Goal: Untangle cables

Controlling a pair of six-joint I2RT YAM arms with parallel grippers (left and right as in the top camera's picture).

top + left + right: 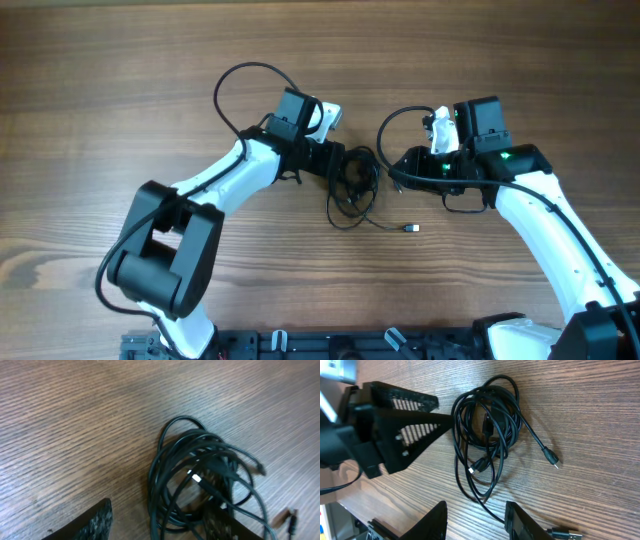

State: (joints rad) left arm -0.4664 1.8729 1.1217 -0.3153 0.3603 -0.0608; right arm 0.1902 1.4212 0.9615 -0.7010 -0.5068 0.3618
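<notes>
Table (100, 80) with the cables (352, 185) bunched at its middle, far from every edge; the left gripper (159, 510) and right gripper (477, 507) flank the bunch, jaws parted, holding nothing. Judged best: each pinches a separate outer loop and draws away slowly, leaving the loose plug (411, 229) free to slide out.

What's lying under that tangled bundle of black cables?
Only the wooden table shows through the loops of the cables. The spot beneath the dense middle is covered by the cords themselves.
</notes>
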